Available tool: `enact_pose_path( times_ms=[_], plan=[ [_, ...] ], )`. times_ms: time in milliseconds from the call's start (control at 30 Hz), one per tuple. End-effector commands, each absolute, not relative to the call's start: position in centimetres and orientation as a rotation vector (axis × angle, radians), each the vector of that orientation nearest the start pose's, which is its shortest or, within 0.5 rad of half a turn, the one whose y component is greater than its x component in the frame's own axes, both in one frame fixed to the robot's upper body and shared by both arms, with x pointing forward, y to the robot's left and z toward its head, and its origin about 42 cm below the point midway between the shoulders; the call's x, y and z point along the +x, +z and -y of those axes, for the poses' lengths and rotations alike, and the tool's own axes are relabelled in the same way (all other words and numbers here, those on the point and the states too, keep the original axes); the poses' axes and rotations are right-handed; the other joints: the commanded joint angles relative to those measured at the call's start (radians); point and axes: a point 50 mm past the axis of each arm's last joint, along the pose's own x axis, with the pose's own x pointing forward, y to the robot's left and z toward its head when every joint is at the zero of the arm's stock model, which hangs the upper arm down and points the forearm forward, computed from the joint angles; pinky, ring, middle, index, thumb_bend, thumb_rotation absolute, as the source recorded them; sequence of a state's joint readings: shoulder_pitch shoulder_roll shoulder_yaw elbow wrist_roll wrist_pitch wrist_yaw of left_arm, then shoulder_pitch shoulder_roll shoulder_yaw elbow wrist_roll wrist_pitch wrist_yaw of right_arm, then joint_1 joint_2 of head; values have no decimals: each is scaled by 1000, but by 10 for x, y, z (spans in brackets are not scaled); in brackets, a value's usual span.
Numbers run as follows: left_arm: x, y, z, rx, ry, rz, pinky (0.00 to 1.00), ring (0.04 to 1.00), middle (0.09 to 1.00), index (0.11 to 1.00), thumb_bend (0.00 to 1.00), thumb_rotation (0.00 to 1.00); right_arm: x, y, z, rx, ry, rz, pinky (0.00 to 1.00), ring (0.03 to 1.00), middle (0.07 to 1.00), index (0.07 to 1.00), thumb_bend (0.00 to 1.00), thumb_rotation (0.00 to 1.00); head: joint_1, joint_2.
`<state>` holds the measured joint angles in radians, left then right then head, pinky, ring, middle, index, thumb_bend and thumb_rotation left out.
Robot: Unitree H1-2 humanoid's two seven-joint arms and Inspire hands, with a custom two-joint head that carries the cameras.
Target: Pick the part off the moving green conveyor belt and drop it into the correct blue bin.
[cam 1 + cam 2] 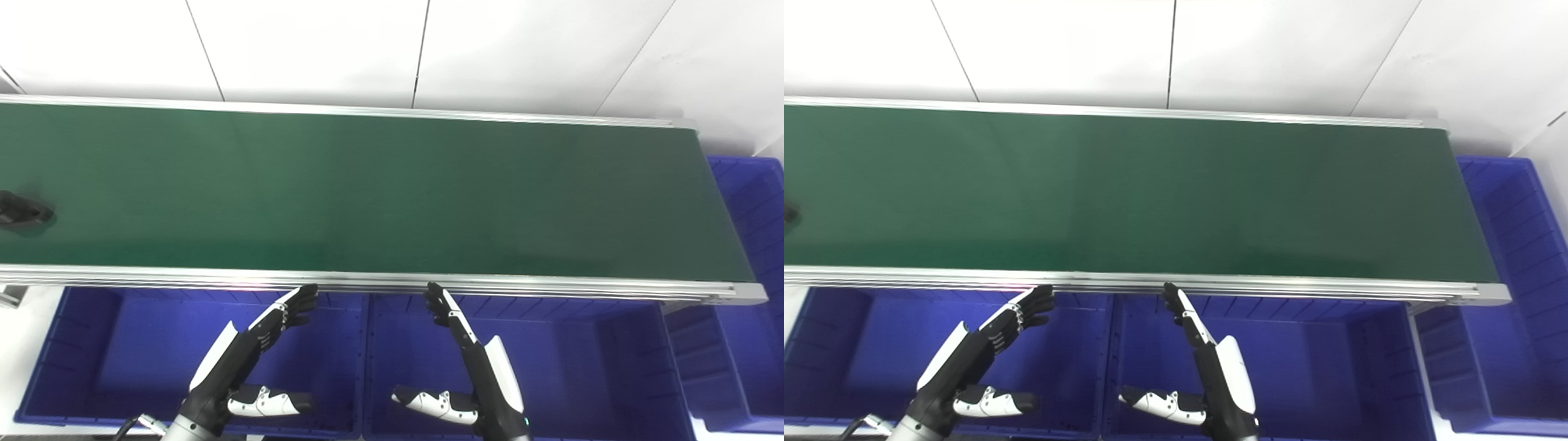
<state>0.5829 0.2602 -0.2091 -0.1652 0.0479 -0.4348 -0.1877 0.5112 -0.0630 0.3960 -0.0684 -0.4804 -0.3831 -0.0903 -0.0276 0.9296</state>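
We see a long, flat, dark green conveyor belt (380, 190) with shiny metal rails. A small black part (21, 211) lies on the belt at its far left end, partly cut off by the picture's edge, so we cannot tell its shape. Our left hand (251, 352) is open, fingers straight and thumb out to the side, holding nothing. Our right hand (468, 355) is open the same way, also holding nothing. Both hands hang over the big blue plastic bins (79, 343) just below the belt's near rail. Another blue bin (753, 245) sits at the belt's right end. The part is well apart from both hands.
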Motion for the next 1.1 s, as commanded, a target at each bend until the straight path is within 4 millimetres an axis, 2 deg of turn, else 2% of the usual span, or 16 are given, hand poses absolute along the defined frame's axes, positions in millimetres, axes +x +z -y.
enact_pose_path(
  times_ms=[0,267,500,800,1067],
  plan=[
    [70,73,-239,180,-379,38,848,891,910,907,781,518,90,55,133,-318,335,87,837,885,909,961,831,574,1,0],
    [70,73,-238,183,-382,38,847,890,910,908,778,522,90,55,134,-325,338,87,838,887,914,966,837,595,0,0],
    [69,73,-237,184,-381,37,848,891,911,908,776,520,90,54,135,-311,335,90,830,882,911,961,834,571,4,-2],
    [70,72,-230,191,-382,42,837,887,911,908,783,531,90,53,142,-311,338,74,837,887,917,965,840,584,18,-12],
    [71,71,-224,204,-386,49,837,891,910,908,796,528,89,51,148,-305,336,76,836,881,907,962,831,554,31,-22]
  ],
)
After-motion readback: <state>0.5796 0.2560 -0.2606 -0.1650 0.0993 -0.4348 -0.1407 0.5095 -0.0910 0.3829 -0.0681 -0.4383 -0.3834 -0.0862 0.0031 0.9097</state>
